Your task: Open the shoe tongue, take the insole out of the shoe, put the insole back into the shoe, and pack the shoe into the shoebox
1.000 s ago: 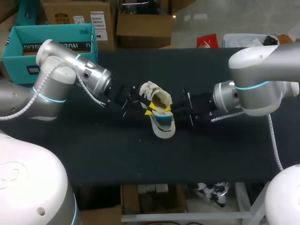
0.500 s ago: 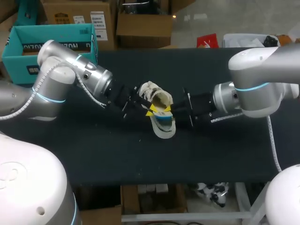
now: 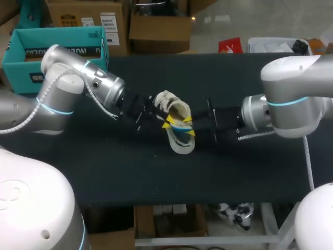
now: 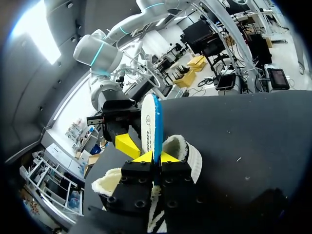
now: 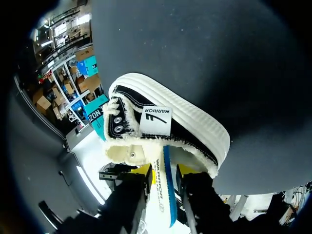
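The insole (image 4: 152, 122), white with a blue edge, is where both of your arms meet. In the right wrist view, one end of it reaches into the opening of the shoe (image 5: 185, 122), against the cream lining, and the other end points out toward that gripper. The shoe rests near the middle of the dark table (image 3: 156, 177) (its upper is black, so from above it hardly stands out from the table top, and you mostly see the lining and the white sole).

Your left gripper (image 4: 155, 157) comes in from the left and is closed on the insole: its two yellow tips press the thin sheet from both faces. Your right gripper (image 5: 163, 173) comes from the opposite side with its fingers apart and the free end of the insole between them. On one side a strip of lining shows between finger and insole, so it does not clamp. The two grippers are just beside each other at the shoe's opening.

The teal shoebox (image 3: 23, 65) stands open at the far left corner, well apart from the shoe, partly behind your left arm (image 3: 78, 88).
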Tool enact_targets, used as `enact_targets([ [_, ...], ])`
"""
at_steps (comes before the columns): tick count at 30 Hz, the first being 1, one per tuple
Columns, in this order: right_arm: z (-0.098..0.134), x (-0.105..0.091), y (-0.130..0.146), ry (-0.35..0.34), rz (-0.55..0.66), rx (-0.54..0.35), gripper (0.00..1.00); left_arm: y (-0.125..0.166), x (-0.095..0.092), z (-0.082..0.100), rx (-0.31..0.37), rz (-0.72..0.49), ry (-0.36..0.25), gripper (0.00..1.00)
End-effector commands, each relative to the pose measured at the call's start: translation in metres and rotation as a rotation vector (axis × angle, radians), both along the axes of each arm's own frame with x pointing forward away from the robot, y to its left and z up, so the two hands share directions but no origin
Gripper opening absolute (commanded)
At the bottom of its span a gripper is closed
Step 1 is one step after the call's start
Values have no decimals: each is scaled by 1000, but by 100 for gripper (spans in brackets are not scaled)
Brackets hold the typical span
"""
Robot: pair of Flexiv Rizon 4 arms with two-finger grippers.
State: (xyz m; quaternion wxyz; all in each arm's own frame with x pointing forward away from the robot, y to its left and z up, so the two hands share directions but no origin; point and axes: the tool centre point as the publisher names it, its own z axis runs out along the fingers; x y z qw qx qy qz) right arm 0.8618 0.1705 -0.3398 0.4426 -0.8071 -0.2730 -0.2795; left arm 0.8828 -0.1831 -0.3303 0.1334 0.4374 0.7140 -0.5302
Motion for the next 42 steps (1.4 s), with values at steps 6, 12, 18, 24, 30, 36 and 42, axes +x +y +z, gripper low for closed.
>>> enact_targets([
  [6,-4,4,5,-3,7,-10,0,-2,3,-6,3,16,-11,0],
  [12,-14,19,11,2,21,-38,0,-4,13,-14,23,51,-11,0],
  [18,-21,28,11,13,25,-48,0,-2,21,-17,23,71,14,0],
  [24,-19,28,9,15,15,-55,0,2,12,-9,10,55,10,42],
  [30,-17,24,6,14,-4,-65,0,4,3,0,-4,39,-16,22],
  [36,-17,22,3,17,-25,-78,0,2,-1,2,-6,27,-25,0],
  [42,-16,19,4,21,-23,-81,81,-3,2,-2,15,28,-28,0],
])
